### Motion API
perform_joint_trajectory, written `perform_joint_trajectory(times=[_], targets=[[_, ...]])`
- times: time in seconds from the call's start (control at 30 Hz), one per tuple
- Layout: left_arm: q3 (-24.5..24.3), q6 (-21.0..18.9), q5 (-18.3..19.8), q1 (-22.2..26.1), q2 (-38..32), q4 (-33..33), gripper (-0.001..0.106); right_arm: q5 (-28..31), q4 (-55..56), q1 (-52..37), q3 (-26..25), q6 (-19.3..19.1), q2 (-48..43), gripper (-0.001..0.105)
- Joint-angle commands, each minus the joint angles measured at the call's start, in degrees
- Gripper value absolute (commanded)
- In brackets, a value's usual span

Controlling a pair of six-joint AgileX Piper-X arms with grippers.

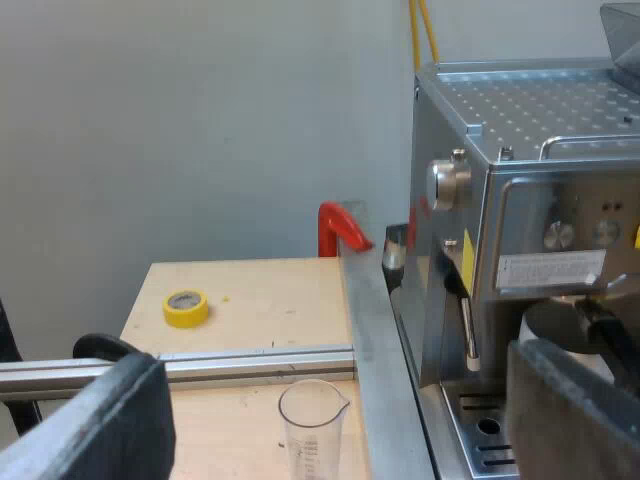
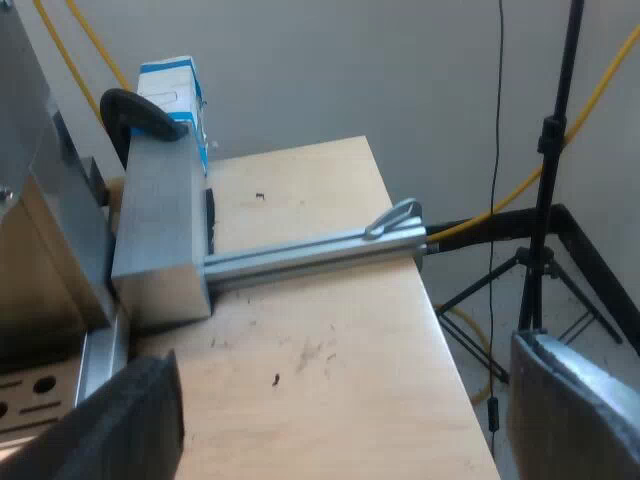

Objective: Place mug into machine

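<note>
- Mug [image 1: 556, 325]: probably the pale rounded shape at the front of the espresso machine [image 1: 520, 200], above the drip tray [image 1: 480, 430]. I cannot tell for certain that it is the mug.
- Left gripper [image 1: 330, 400]: fingers spread, holding nothing, facing the machine's side.
- Right gripper [image 2: 340, 400]: fingers spread and empty, over the bare bench [image 2: 320, 330].
- Measuring glass [image 1: 313, 420]: upright on the bench, just beside the machine.
- Hazard: a left-arm move toward the machine could tip the measuring glass.
- Hazard: a grasp on a shape not yet confirmed as the mug could close on the wrong thing.
</note>
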Motion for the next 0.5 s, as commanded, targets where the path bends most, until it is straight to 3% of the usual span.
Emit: perform_joint_trajectory(times=[0.03,0.3,0.5], targets=[[-0.14,0.03,-1.1,0.03,-6.08,1.67,0.071,-0.17,2.24,-0.22,-0.27,-0.09,-2.45,0.069],[-1.28,-0.19,0.85,0.03,-7.91,10.5,0.071,0.2,3.61,-0.22,-0.52,-0.09,-9.35,0.069],[1.37,-0.19,0.04,0.03,-7.91,7.22,0.071,0.39,0.32,-0.22,2.7,-0.24,-9.21,0.069]])
